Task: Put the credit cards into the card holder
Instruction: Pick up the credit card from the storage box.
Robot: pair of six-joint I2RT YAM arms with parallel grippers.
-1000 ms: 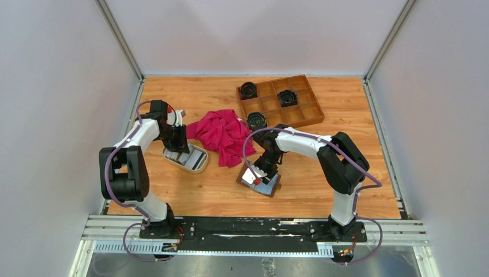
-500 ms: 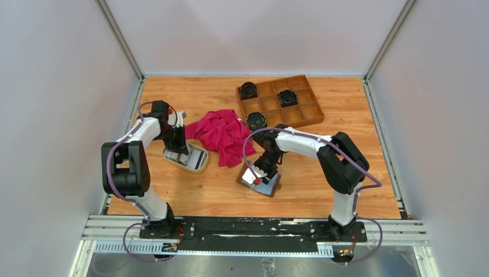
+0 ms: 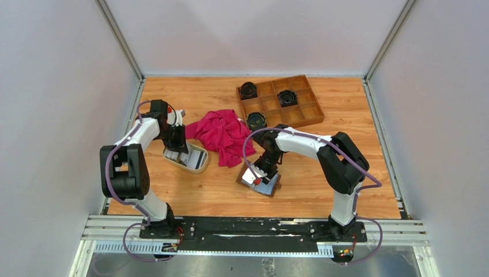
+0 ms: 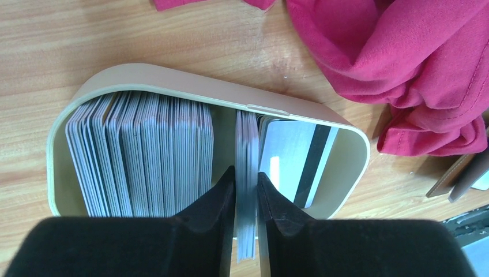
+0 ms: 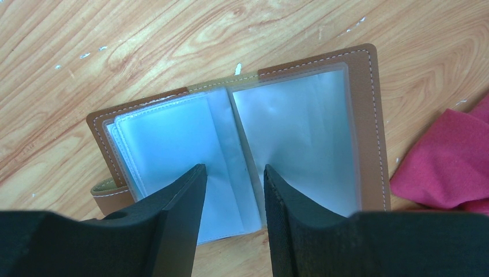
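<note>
The credit cards (image 4: 144, 156) stand on edge as a grey-white stack in the left half of a cream oval dish (image 4: 173, 78). My left gripper (image 4: 246, 172) reaches into the dish and is shut on a thin bundle of cards (image 4: 247, 133) set apart from the stack. One card with a dark stripe (image 4: 300, 161) lies flat at the dish's right end. The card holder (image 5: 300, 115) lies open on the table, brown leather with clear sleeves and a snap tab (image 5: 106, 196). My right gripper (image 5: 235, 168) is open, its fingers down on the sleeves either side of the fold.
A crumpled red cloth (image 3: 222, 133) lies between the dish (image 3: 199, 164) and the card holder (image 3: 266, 186). A brown wooden compartment tray (image 3: 305, 112) with black round objects (image 3: 248, 90) stands at the back right.
The left arm's elbow has shifted slightly while its gripper stays at the dish. The right arm has not moved.
</note>
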